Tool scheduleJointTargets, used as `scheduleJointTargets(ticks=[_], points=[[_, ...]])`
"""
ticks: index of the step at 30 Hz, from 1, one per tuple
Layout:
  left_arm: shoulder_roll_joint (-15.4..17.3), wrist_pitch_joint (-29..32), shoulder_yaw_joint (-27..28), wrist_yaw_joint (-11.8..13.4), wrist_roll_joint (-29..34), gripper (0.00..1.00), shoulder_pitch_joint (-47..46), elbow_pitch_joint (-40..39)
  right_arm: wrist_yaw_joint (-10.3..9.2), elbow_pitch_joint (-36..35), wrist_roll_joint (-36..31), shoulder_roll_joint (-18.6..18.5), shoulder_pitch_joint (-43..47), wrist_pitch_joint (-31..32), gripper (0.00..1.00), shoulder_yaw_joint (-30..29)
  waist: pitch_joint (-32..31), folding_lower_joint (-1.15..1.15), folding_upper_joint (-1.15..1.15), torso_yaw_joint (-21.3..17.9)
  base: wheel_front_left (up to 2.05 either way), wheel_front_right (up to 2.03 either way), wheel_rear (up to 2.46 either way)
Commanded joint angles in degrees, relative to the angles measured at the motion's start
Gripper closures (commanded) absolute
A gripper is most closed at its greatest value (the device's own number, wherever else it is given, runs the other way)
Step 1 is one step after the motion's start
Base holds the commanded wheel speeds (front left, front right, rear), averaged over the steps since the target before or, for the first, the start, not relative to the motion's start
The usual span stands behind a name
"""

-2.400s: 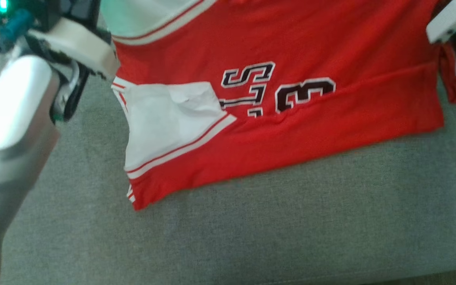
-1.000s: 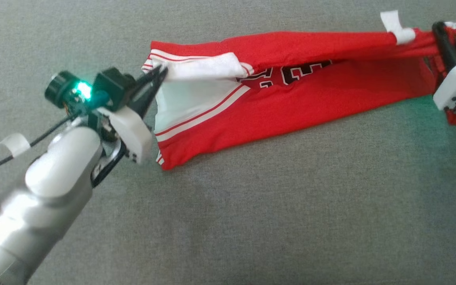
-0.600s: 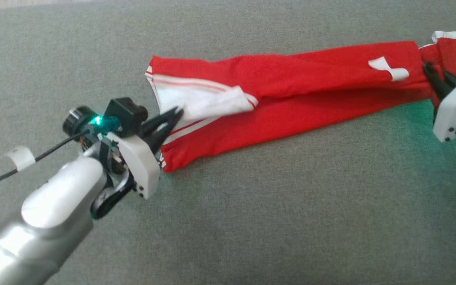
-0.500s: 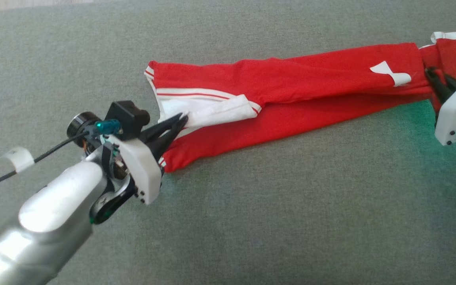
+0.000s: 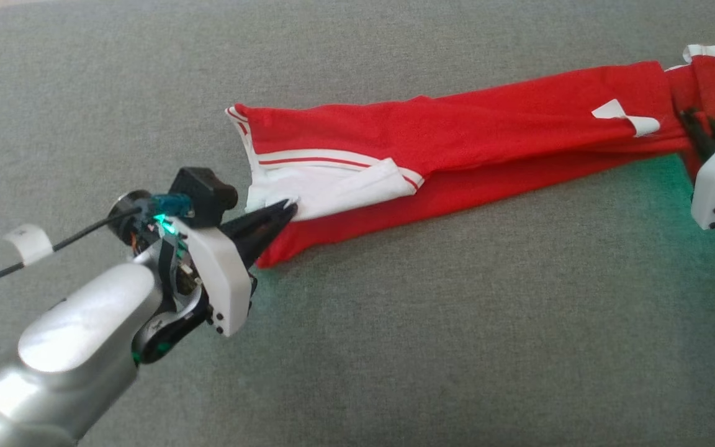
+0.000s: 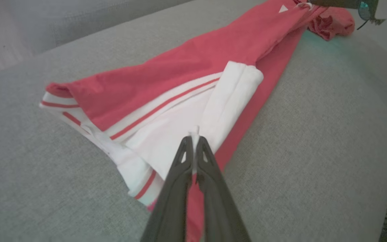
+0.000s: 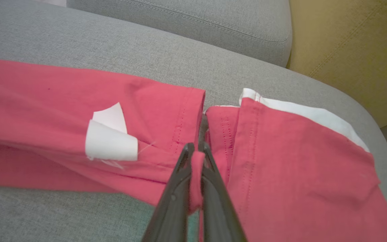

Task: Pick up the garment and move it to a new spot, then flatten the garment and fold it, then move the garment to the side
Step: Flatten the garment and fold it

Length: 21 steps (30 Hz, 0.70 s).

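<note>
Grey sofa cushion (image 5: 395,347) carried the red garment (image 5: 488,130), which had gone from a wide spread into a long doubled band lying flat, so the first fold looked done. The left tool (image 5: 286,210) was pinched on its white panel, the right tool (image 5: 699,124) on a red hem. Its lettering had folded under; the white tag (image 5: 627,118) showed no legible writing.

In my head view the garment (image 5: 488,136) runs off the edge at 2 o'clock; the right end effector (image 5: 694,118) is cut off at 3 o'clock, and my left forearm (image 5: 72,347) at 7 o'clock.
</note>
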Motion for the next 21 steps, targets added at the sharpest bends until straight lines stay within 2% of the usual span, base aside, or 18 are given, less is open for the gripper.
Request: scheduleJointTargets(ticks=[1, 2, 3, 8, 12, 15, 18, 21], points=[[2.3, 0.2, 2.1, -0.3, -0.4, 0.90, -1.9, -1.1, -0.05, -0.1, 0.2, -1.0, -0.1, -0.9, 0.00, 0.2, 0.1, 0.00, 0.00, -0.1, 0.00, 0.00, 0.00], [2.3, -0.2, 2.1, -0.3, -0.3, 0.21, -2.0, -1.1, -0.05, 0.0, 0.8, -0.9, -0.3, -1.1, 0.00, 0.2, 0.2, 0.00, 0.00, -0.2, 0.00, 0.00, 0.00], [2.2, -0.9, 2.4, 0.0, -0.1, 0.00, -2.1, -0.9, -0.05, -0.1, 1.3, -0.8, -0.5, -1.6, 0.00, 0.0, 0.2, 0.00, 0.00, -0.3, 0.00, 0.00, 0.00], [-0.4, -8.0, 5.4, 3.7, 1.1, 0.00, -2.3, 0.5, -0.05, -0.1, 8.0, 0.7, -2.9, -8.3, 0.00, -6.6, -0.7, 0.00, 0.00, -1.0, 0.00, 0.00, 0.00], [-3.5, -17.7, 11.0, 10.3, 1.5, 0.00, -2.0, 2.1, -0.05, -3.1, 10.4, 2.3, -3.0, -12.2, 0.00, -10.8, -1.9, 0.00, 0.00, -1.6, 0.00, 0.00, 0.00], [-6.7, -25.3, 15.7, 13.3, -0.8, 0.00, -0.3, 3.3, -0.05, -4.9, 10.8, 4.5, -1.9, -13.3, 0.00, -15.8, -3.2, 0.00, 0.00, -2.2, 0.00, 0.00, 0.00], [-9.4, -29.0, 20.1, 15.0, -1.9, 0.00, 2.0, 3.6, -0.05, -9.3, 8.3, 7.3, 0.7, -13.4, 0.00, -25.1, -4.3, 0.00, 0.00, -2.6, 0.00, 0.00, 0.00], [-11.7, -29.8, 25.2, 16.8, 0.4, 0.00, 5.0, 3.2, -0.05, -15.7, 1.5, 11.5, 7.0, -13.4, 0.00, -35.5, -5.1, 0.00, 0.00, -2.8, 0.00, 0.00, 0.00]])
